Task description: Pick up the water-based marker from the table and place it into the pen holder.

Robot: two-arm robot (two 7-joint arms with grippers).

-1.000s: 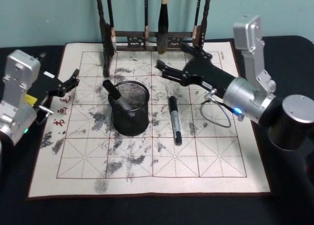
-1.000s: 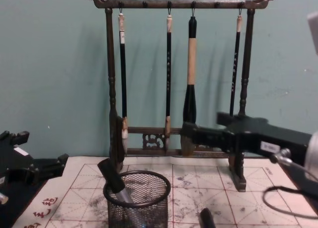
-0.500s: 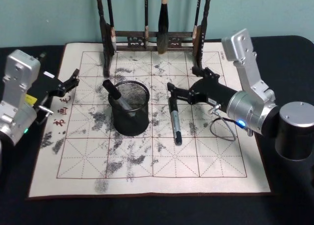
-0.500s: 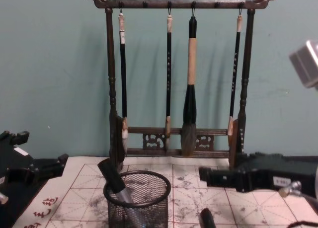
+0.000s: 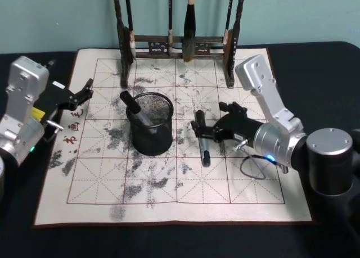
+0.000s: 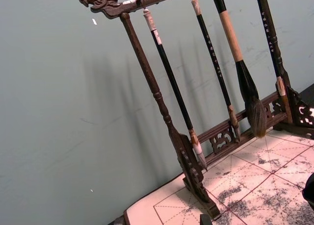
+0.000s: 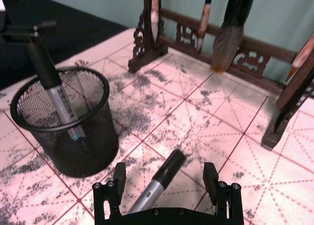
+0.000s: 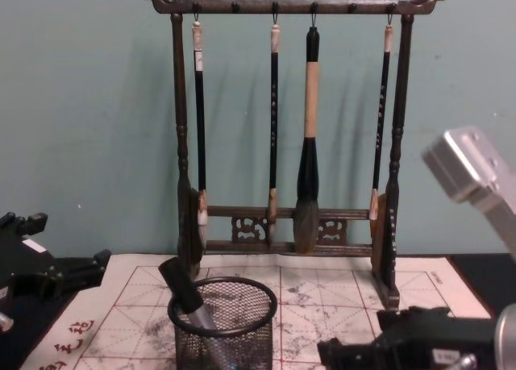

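Head view: the top edge crops the brush rack (image 5: 157, 44) above its lower posts. At centre frame the right gripper (image 5: 201, 131) covers part of the marker (image 5: 204, 154). Chest view: the bottom edge cuts off the base of the pen holder (image 8: 242, 330) and, lower right, the right gripper. Left wrist view: a dark shape (image 6: 310, 191) at the right edge cannot be identified.

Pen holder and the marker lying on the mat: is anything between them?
Nothing: in the head view only bare ink-stained mat lies between the pen holder and the marker. The open right pincer straddles the marker; left pincer parked aside.
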